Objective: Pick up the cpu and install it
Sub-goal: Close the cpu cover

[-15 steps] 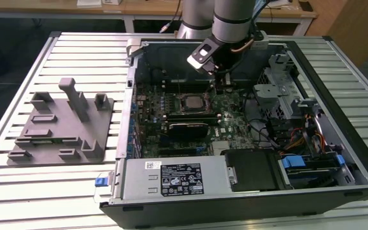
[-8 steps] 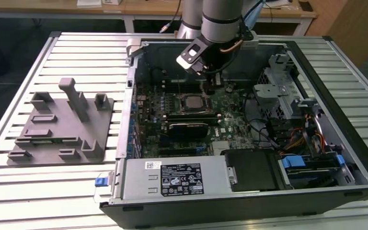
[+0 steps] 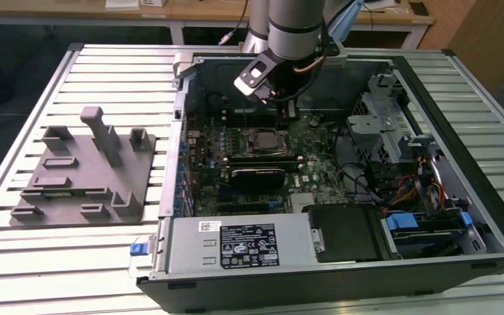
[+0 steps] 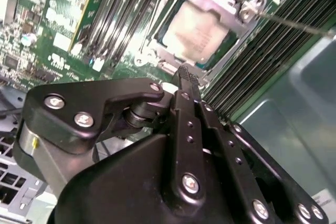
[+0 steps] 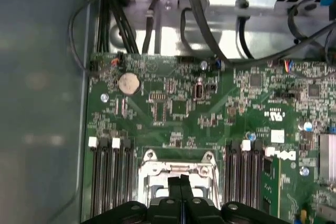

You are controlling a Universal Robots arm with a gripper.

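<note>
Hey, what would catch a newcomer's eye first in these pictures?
The open computer case lies on the slatted table, and the robot arm reaches down into it. Close ahead of the gripper, shut with nothing in it, the silvery cpu sits in its socket on the green motherboard. A grey fixture stands on the table at the exterior view's left.

Slatted pale metal tabletop (image 3: 60, 262). Carries a grey fixture (image 3: 81, 177) at the exterior view's left and, just beside it on the right, an open black case (image 3: 322, 289).
</note>
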